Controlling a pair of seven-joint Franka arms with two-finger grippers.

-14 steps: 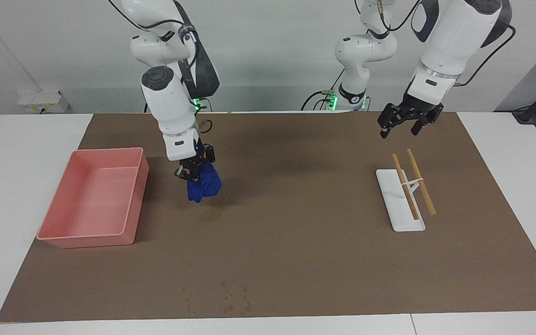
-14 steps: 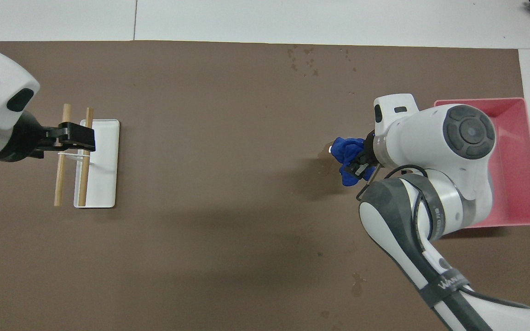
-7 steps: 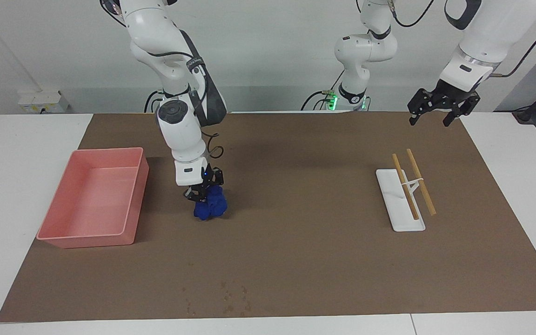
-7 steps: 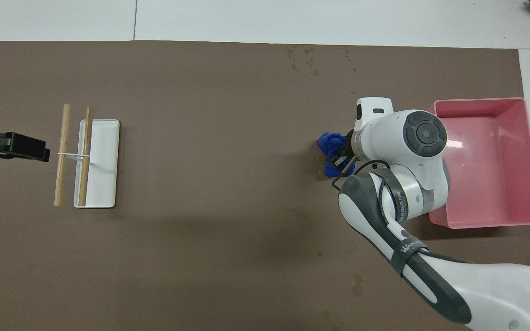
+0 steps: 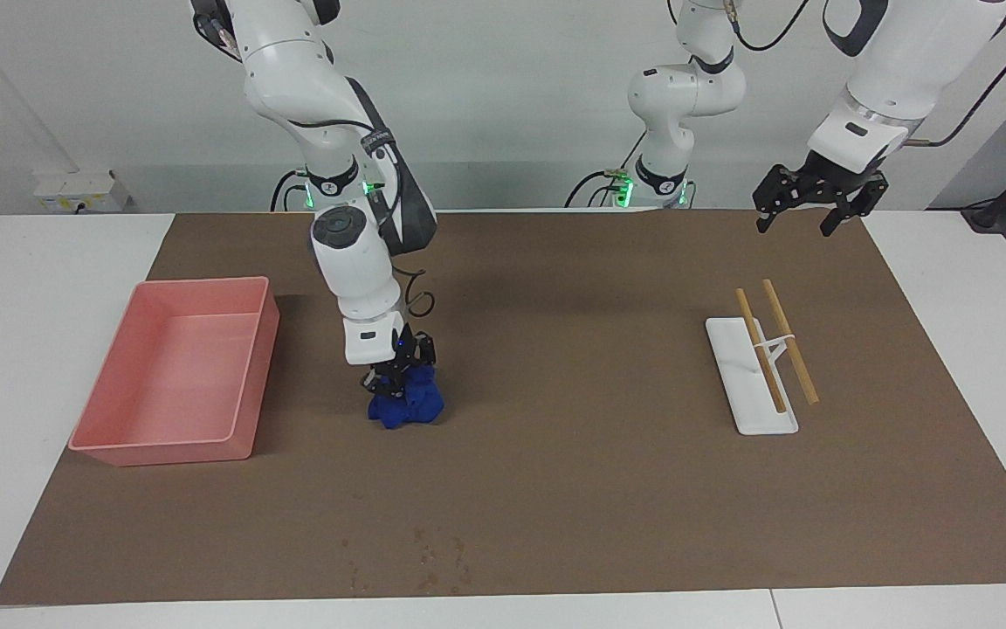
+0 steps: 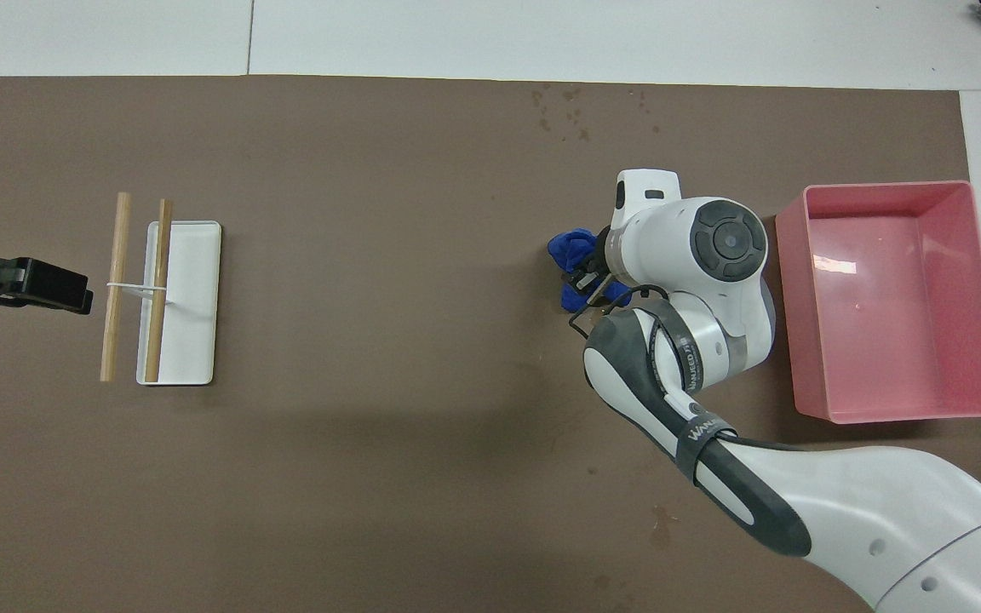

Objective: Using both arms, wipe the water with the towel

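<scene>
Blue towel (image 5: 407, 407) clenched in right tool (image 5: 396, 386), pressed on brown mat (image 5: 555, 489), left tool (image 5: 804, 205) spread wide, waiting aloft.

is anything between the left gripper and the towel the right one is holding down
Yes, the white holder. The towel sits on the brown mat beside the pink tray, gripped by the right gripper. The left gripper hangs open, up over its own end of the mat; bare mat lies between, apart from the white holder and its sticks at the left gripper's end of that line.

Dark band on right arm (image 6: 686, 400): partly legible lettering.
</scene>
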